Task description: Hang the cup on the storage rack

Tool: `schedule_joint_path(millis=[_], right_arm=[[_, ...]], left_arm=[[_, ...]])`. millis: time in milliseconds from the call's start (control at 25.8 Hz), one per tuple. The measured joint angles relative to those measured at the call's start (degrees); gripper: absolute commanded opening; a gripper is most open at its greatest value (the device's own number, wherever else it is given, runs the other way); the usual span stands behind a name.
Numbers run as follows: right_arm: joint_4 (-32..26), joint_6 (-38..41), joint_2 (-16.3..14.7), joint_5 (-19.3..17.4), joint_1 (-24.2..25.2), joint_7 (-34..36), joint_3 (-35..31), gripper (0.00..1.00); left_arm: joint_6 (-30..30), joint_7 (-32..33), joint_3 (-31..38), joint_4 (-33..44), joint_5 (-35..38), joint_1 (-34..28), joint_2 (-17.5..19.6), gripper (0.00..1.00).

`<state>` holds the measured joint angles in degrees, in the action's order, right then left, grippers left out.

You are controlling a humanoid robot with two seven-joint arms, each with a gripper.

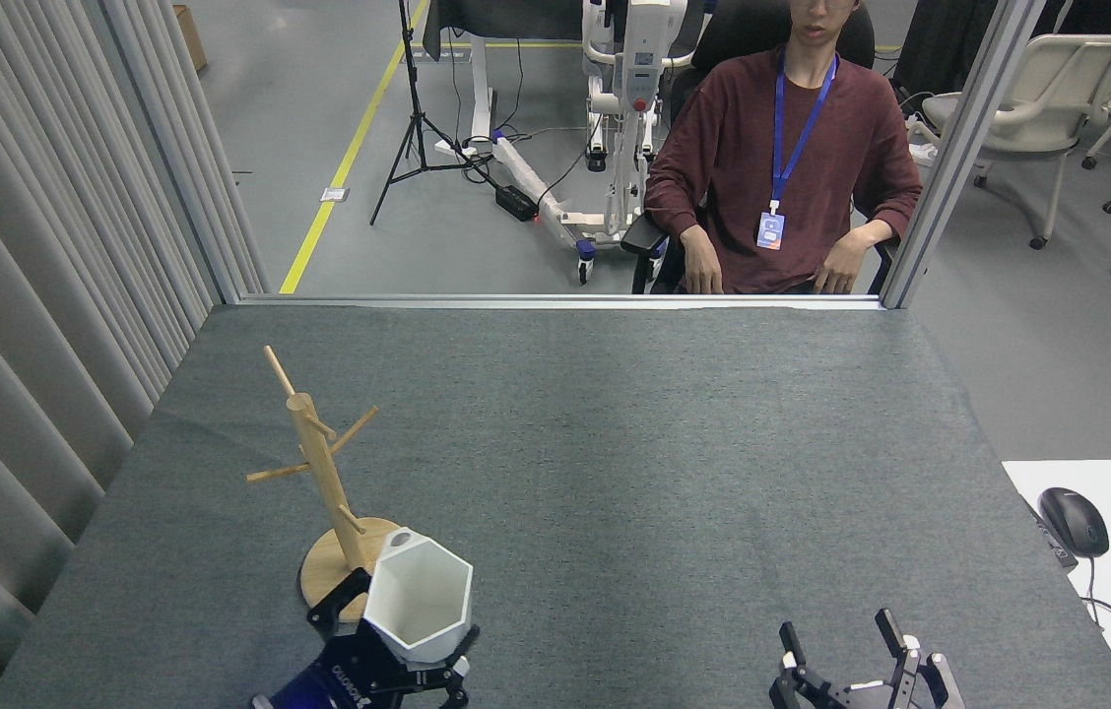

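Over grey table (615, 443), left fingers (344, 598) gripping cup (418, 596)

A grey felt-covered table (615, 463) fills the middle of the room, its far edge against a metal rail. Only a wooden rack (334, 502) stands on it, at the near left, upright on its round base. To the right, a white desk (1097, 551) adjoins it, carrying a black mouse (1074, 520).
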<state>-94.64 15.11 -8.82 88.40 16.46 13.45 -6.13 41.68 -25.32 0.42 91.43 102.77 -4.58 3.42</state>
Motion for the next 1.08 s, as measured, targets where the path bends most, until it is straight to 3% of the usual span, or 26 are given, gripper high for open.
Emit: schedule_joint_path(millis=[232, 426, 735, 1083], right_arm=[[-0.51, 1.55, 0.05, 0.73, 2.79, 1.60, -0.07, 0.98], [-0.99, 1.69, 1.21, 0.85, 3.18, 1.69, -0.05, 0.98], [-1.24, 1.69, 1.43, 0.89, 3.23, 1.76, -0.09, 0.98], [-1.22, 1.69, 1.41, 0.89, 3.19, 1.78, -0.12, 0.98]], left_arm=[[0.32, -0.02, 11.22, 2.34, -2.46, -2.78, 1.97, 0.40], [-0.40, -0.33, 16.43, -2.71, 0.16, 0.04, 4.45, 0.40], [-0.80, -1.30, 17.03, -11.46, 4.39, 8.65, 6.72, 0.40], [-0.80, -1.31, 14.73, -12.90, 5.04, 10.76, 7.19, 0.40]])
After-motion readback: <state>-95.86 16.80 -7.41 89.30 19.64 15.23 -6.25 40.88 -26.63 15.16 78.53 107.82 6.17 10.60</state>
